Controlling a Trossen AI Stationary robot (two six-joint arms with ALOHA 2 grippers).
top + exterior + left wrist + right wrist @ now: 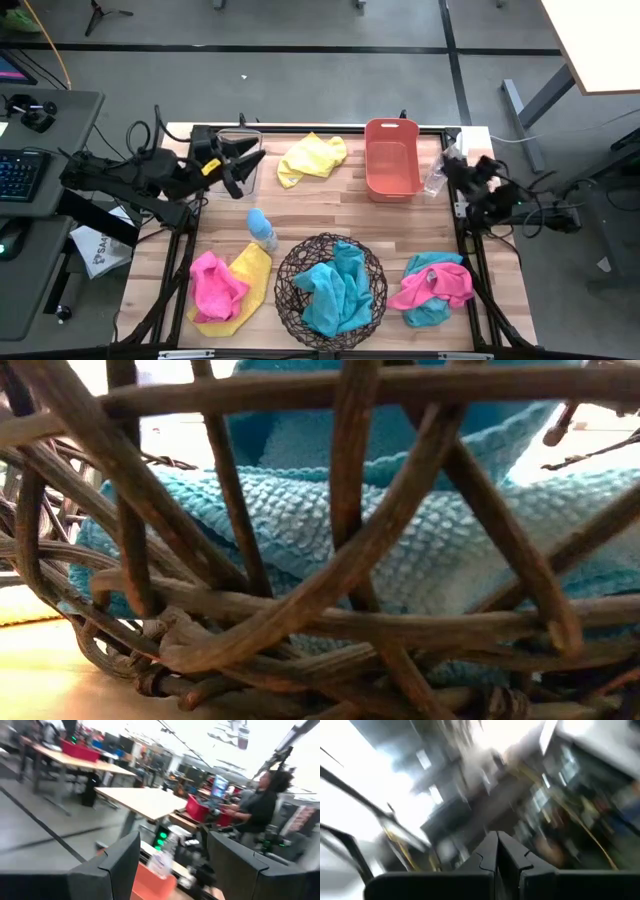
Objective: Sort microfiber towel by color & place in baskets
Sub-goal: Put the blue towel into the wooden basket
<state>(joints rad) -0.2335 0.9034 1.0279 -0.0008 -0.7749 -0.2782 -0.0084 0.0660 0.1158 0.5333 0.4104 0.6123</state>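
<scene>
In the high view a yellow towel lies on the far middle of the table. A pink towel rests on another yellow one at the near left. Teal towels fill the round wire basket, whose dark twigs fill the low view. A pink towel lies over a teal one at the near right. My left gripper hangs open over the clear tub. My right gripper is shut and empty at the far right edge.
The orange bin stands at the far right of middle, with a clear bottle beside it. A small light-blue bottle stands left of centre. The left wrist view shows the bin and a person beyond the table.
</scene>
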